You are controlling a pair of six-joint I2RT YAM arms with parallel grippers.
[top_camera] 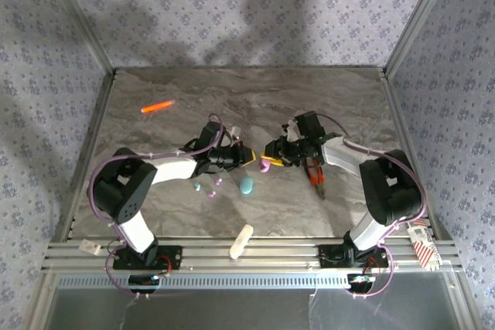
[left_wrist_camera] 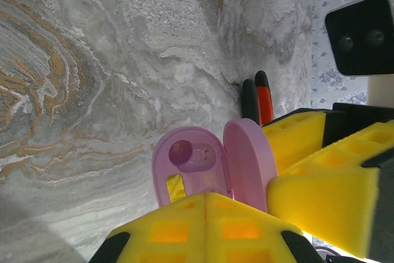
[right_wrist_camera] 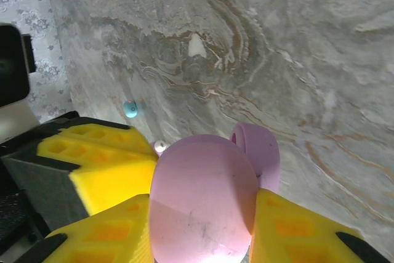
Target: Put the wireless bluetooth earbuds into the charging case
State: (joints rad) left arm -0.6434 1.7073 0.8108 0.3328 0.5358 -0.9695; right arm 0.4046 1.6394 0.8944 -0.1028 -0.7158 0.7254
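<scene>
Marble table: right gripper seemingly clamps pink case.

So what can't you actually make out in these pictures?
- Left wrist view: the left gripper covers the near end of the pink case, so one socket is only half seen.
- Same view: the pliers are cut off behind the case's lid.
- Right wrist view: the case's smooth outer shell faces the camera, hiding the inside.
- Top view: the loose earbuds are too small for detail.
</scene>
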